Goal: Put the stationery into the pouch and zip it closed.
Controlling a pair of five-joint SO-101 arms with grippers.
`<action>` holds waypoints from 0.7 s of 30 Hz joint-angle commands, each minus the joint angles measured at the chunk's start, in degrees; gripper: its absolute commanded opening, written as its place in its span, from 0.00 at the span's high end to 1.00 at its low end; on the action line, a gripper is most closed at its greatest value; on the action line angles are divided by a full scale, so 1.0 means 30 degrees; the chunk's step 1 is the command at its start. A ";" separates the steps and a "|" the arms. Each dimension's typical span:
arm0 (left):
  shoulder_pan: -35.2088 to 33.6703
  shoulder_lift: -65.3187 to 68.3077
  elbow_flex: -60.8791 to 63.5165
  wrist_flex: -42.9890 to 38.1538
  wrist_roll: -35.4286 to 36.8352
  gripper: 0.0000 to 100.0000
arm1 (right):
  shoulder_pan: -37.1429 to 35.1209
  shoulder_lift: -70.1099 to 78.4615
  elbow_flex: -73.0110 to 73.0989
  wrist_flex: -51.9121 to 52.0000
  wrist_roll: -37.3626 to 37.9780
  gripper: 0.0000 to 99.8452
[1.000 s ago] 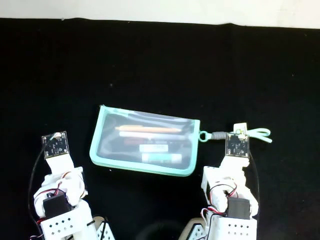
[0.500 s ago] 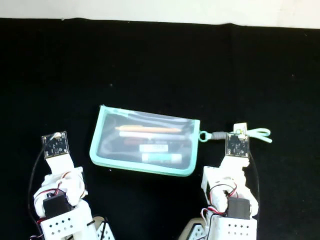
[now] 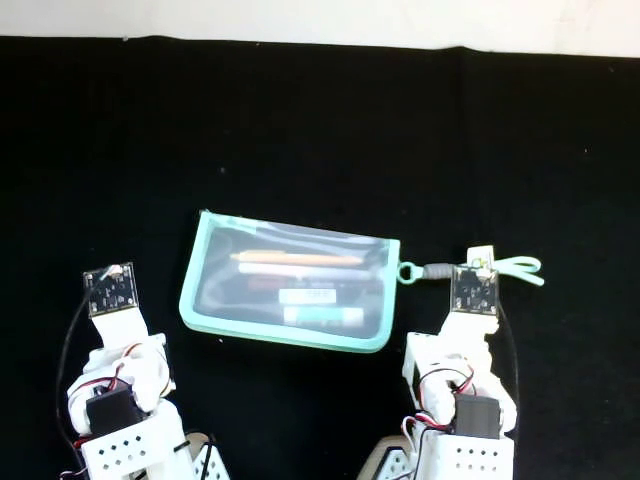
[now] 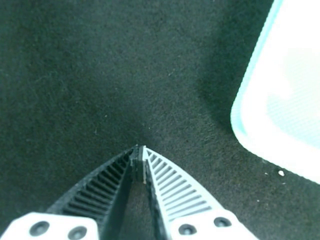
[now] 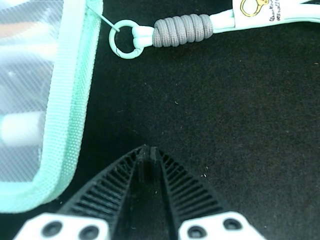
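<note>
A mint-edged clear pouch (image 3: 288, 284) lies flat mid-table with an orange pencil (image 3: 296, 258) and other stationery inside it. Its zip ring (image 5: 123, 39) sits at the pouch's right end, tied to a grey-wrapped mint strap (image 3: 505, 266). The left gripper (image 4: 138, 149) is shut on nothing, above bare cloth beside the pouch's near-left corner (image 4: 280, 100). The right gripper (image 5: 147, 150) is shut and empty too, over the cloth just off the pouch's right edge (image 5: 72, 100), short of the ring.
Black cloth (image 3: 320, 130) covers the table, with a pale strip of wall along the far edge. Both arm bases (image 3: 125, 420) (image 3: 460, 420) stand at the near edge, either side of the pouch.
</note>
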State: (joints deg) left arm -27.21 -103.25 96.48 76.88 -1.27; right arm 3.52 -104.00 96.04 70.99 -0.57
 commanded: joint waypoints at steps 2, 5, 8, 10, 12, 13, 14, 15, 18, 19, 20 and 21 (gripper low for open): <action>0.0484 -0.0132 0.0220 0.0088 0.0088 0.99 | 0.0044 -0.0132 0.2330 0.0044 -0.0088 0.99; 0.1597 -0.0132 0.0220 0.0088 0.0088 0.99 | 0.0044 -0.0132 0.2330 0.0044 -0.0117 0.99; 0.1949 -0.0132 0.0220 0.0088 0.0088 0.99 | 0.0044 -0.0132 0.2330 0.0044 -0.0088 0.99; 0.2007 -0.0132 0.0220 0.0088 0.0088 0.99 | 0.0044 -0.0132 0.2330 0.0015 -0.0088 0.99; 0.2007 -0.0132 0.0220 0.0088 0.0088 0.99 | 0.0015 -0.0132 0.2330 0.0015 -0.0088 0.99; 0.2007 -0.0132 0.0220 0.0088 0.0088 0.99 | 0.0015 -0.0132 0.2330 0.0015 -0.0088 0.99; 0.2007 -0.0132 0.0220 0.0088 0.0088 0.99 | 0.0015 -0.0132 0.2330 0.0015 -0.0088 0.99; 0.2007 -0.0132 0.0220 0.0088 0.0088 0.99 | 0.0015 -0.0132 0.2330 0.0015 -0.0088 0.99; 0.2037 -0.0132 0.0220 0.0088 0.0088 0.99 | 0.0015 -0.0132 0.2359 -0.0073 -0.0088 0.99; 0.2037 -0.0132 0.0220 0.0088 0.0088 0.99 | 0.0015 -0.0132 0.2359 -0.0073 -0.0088 0.99; 0.2037 -0.0132 0.0220 0.0088 0.0088 0.99 | 0.0015 -0.0132 0.2359 -0.0073 -0.0088 0.99; 0.2095 -0.0132 0.0220 0.0088 0.0088 0.99 | 0.0015 -0.0132 0.2359 -0.0073 -0.0088 0.99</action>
State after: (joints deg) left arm -22.02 -103.25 96.48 76.88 -1.27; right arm 3.52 -104.00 96.04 70.99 -0.57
